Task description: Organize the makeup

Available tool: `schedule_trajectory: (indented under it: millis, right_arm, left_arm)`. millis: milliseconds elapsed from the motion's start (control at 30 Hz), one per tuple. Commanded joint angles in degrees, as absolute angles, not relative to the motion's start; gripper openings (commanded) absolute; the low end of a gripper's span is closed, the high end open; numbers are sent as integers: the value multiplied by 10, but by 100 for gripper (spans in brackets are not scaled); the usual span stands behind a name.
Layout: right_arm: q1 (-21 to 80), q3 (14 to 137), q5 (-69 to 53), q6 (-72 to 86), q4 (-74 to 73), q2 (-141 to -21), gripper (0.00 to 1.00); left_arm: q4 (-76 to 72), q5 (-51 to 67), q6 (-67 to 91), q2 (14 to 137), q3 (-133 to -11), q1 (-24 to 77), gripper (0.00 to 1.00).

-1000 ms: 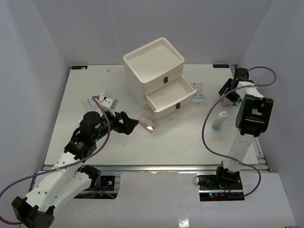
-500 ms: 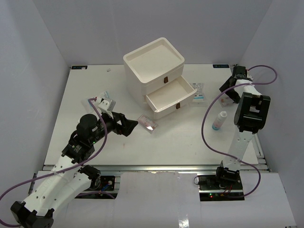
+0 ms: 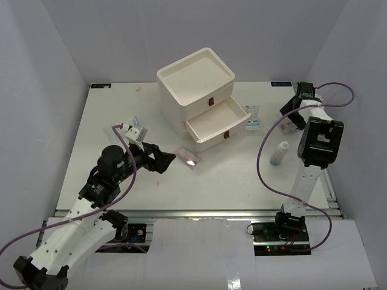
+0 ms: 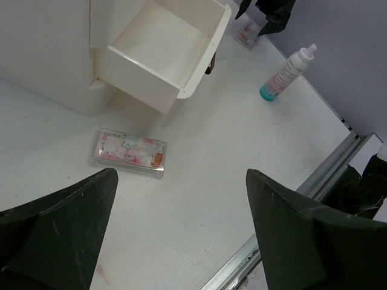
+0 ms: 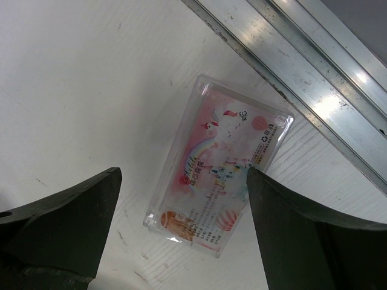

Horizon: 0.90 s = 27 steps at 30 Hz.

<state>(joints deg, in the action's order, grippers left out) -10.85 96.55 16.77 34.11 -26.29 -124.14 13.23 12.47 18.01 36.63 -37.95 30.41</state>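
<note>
Drawer box (image 3: 202,99) is set at back centre of the surface, one drawer drawn out. Risk: either case may be skidded rather than gripped, being thin and slick. Left jaws, wide and empty, are held over the near case (image 4: 130,152) before the box; right jaws, likewise, over the edge case (image 5: 221,163) at the right edge. Both cases are flat, clear and pink-printed.

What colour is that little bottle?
The bottle is white with a teal base; clearest in the left wrist view.
</note>
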Motion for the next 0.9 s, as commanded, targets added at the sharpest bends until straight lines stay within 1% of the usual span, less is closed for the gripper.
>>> schedule_trajectory:
  millis: [0,267,867]
  right_arm:
    - [-111,958,144,361,-277,-1236,90]
    - [-107,895,99,369,-265,-1191,90]
    - [-74,829,67,281,-282,-1130,91]
  left_arm:
    - [121,123,175,356,-378,300,98]
    - [120,125,175,351,-377,301,98]
    - [120,124,176,344,-375,300,98]
